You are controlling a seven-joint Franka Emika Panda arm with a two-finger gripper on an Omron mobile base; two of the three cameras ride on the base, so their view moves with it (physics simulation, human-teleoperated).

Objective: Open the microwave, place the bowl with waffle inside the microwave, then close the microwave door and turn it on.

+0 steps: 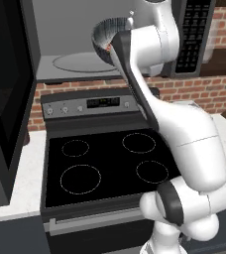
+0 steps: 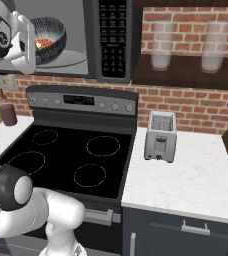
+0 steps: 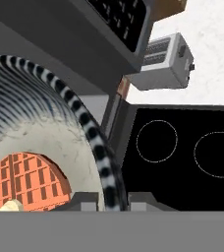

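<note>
Microwave [image 2: 86, 50] stands open above the stove [image 1: 110, 163], its light grey cavity exposed with the round glass turntable [image 1: 80, 62] on the floor. The microwave door [image 1: 8, 99] is swung wide out at nine o'clock of the left base view, black glass facing inward. The arm reaches up from the base to the cavity mouth. The bowl [image 2: 48, 40] is held tipped, its open side turned toward the room, hanging just above the turntable at the front of the cavity; whether it touches the glass I cannot tell. The waffle [image 3: 23, 184] lies inside against the bowl's pale bottom, orange-red grid plain, a pale dab at its lower edge in the hand view. The gripper [image 3: 104, 199] sits at the bowl's striped rim, one finger tip on each side of the wall, so it is pinched on the rim. The keypad panel [image 2: 112, 35] is at three o'clock of the cavity. On the counter [image 2: 196, 170], a toaster [image 2: 160, 136] stands just beside the stove's right edge. Two jars [image 2: 3, 112], yellow and mauve, sit at nine o'clock of the stove. Two pale glass containers [image 2: 161, 45] rest on the shelf against the brick wall.
</note>
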